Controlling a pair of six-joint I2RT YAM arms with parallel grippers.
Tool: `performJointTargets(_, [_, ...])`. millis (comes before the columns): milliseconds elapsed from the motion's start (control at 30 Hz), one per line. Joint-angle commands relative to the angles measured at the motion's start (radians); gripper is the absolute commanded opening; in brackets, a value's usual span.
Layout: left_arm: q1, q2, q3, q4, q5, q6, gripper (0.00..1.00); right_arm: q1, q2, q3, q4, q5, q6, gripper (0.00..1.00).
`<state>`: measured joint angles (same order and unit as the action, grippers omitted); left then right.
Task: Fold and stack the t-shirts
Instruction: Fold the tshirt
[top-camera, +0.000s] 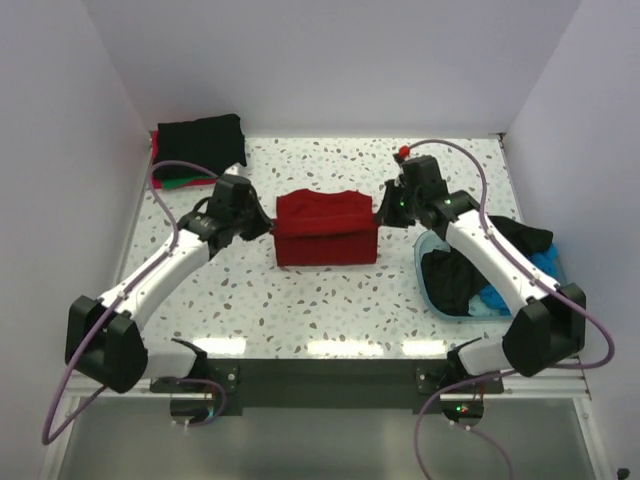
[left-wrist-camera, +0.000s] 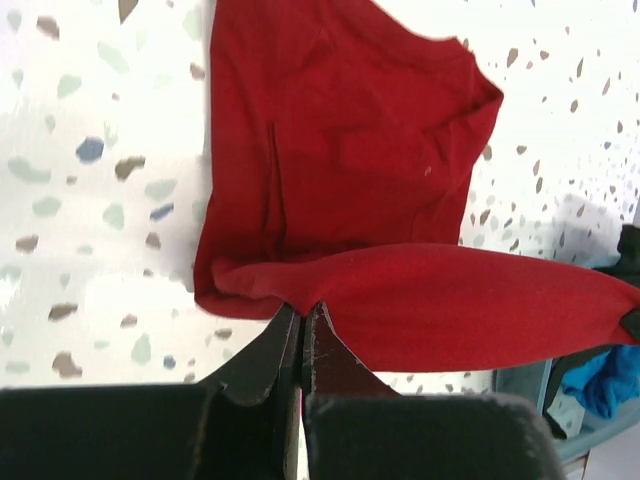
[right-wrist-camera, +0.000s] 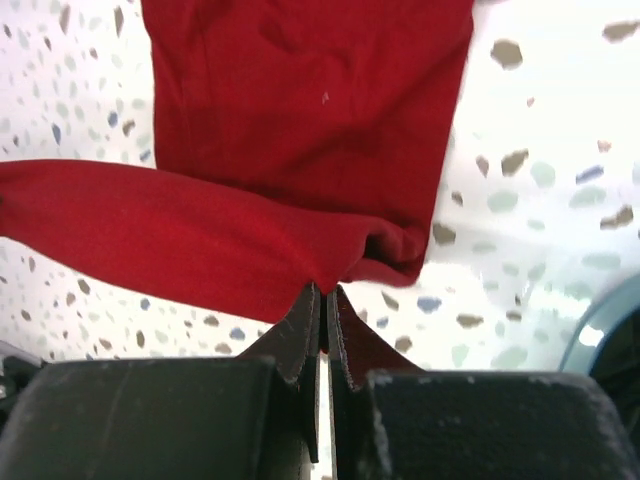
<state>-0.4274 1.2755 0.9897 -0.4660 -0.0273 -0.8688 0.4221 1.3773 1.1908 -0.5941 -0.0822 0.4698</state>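
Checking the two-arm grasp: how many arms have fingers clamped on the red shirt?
2. The left arm's fingers pinch the red shirt at its left edge; the right arm's fingers pinch its right edge. Both pairs are shut on cloth; nothing hides either grasp.

Standing here, I can't read anything: no words, brand, number or sign on any surface in view. The dark red t-shirt (top-camera: 326, 228) shows only plain cloth from above and from both wrist views. A pale speck (left-wrist-camera: 428, 170) on it is too small to make out as print.
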Motion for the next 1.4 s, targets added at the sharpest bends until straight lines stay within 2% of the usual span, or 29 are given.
performJointTargets(0, [0.035, 0.077, 0.098, 0.102, 0.017, 0.073, 0.0, -0.049, 0.075, 0.098, 0.066, -0.042, -0.046, 0.0])
performJointTargets(233, [0.067, 0.293, 0.28, 0.112, -0.008, 0.102, 0.0, -0.117, 0.25, 0.219, 0.12, -0.16, -0.06, 0.0])
performJointTargets(433, [0.107, 0.392, 0.334, 0.148, -0.003, 0.102, 0.0, -0.152, 0.397, 0.322, 0.148, -0.204, -0.083, 0.0])
performJointTargets(767, [0.141, 0.669, 0.494, 0.177, 0.0, 0.074, 0.0, -0.177, 0.603, 0.415, 0.254, -0.189, -0.08, 0.0])
performJointTargets(800, [0.142, 0.697, 0.498, 0.197, 0.012, 0.077, 0.03, -0.178, 0.638, 0.427, 0.257, -0.186, -0.079, 0.0])
performJointTargets(867, [0.142, 0.722, 0.524, 0.217, 0.017, 0.085, 0.24, -0.178, 0.669, 0.472, 0.247, -0.162, -0.079, 0.0])
performJointTargets(900, [0.144, 0.742, 0.555, 0.207, 0.015, 0.09, 0.58, -0.178, 0.692, 0.49, 0.222, -0.136, -0.08, 0.06])
performJointTargets(933, [0.142, 0.745, 0.567, 0.181, 0.004, 0.097, 0.77, -0.178, 0.704, 0.539, 0.197, -0.13, -0.097, 0.36])
performJointTargets(967, [0.144, 0.742, 0.572, 0.173, -0.002, 0.1, 0.91, -0.178, 0.71, 0.559, 0.179, -0.129, -0.108, 0.51])
performJointTargets(1000, [0.144, 0.719, 0.564, 0.173, -0.009, 0.102, 1.0, -0.178, 0.71, 0.576, 0.145, -0.131, -0.117, 0.76])
performJointTargets(1033, [0.142, 0.681, 0.54, 0.181, -0.022, 0.114, 1.0, -0.178, 0.697, 0.596, 0.111, -0.128, -0.134, 0.98])
performJointTargets(1100, [0.142, 0.638, 0.509, 0.184, -0.028, 0.123, 1.0, -0.178, 0.657, 0.586, 0.108, -0.116, -0.146, 0.99])
performJointTargets(1233, [0.142, 0.513, 0.382, 0.19, -0.036, 0.157, 1.0, -0.168, 0.502, 0.382, 0.183, -0.151, -0.143, 0.99])
performJointTargets(1367, [0.142, 0.409, 0.233, 0.19, -0.019, 0.177, 1.0, -0.093, 0.41, 0.236, 0.235, -0.183, -0.152, 0.99])
